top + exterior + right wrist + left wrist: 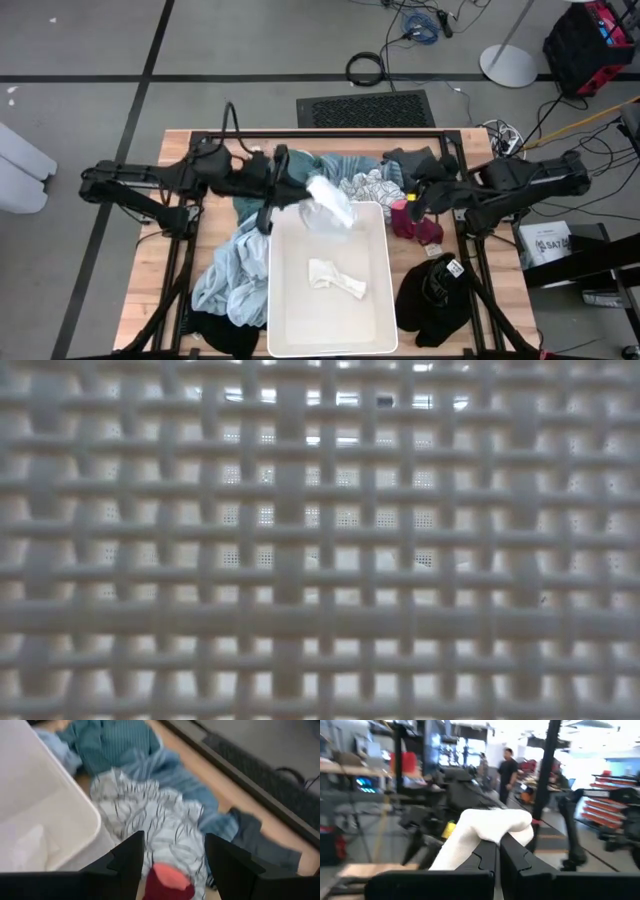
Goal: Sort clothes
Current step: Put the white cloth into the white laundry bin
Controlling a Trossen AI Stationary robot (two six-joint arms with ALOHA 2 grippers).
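My left gripper (300, 195) is shut on a white garment (331, 204), held over the far end of the white bin (378, 300). A second white piece (336, 276) lies on the bin floor. My right gripper (411, 207) is open above the pink-magenta sock (418, 228), which lies on the table to the right of the bin. In the right wrist view the sock (168, 879) shows between the two fingers. I cannot tell whether they touch it. Teal (345, 165) and blue-white striped (372, 186) clothes lie beyond the bin. My left gripper (497, 851) pinches a fold of the white garment (492, 826) between its two shut fingers. The fingers lie about level, coming from the table's left. The garment is lifted clear and bulges out past the fingertips; its loose part trails over the bin's far rim.
A light blue heap (234, 272) and a black piece (216, 336) lie left of the bin. A black garment (436, 296) lies to its right, and a dark grey one (416, 160) at the far right. The bin's lattice wall (320, 540) fills the low view.
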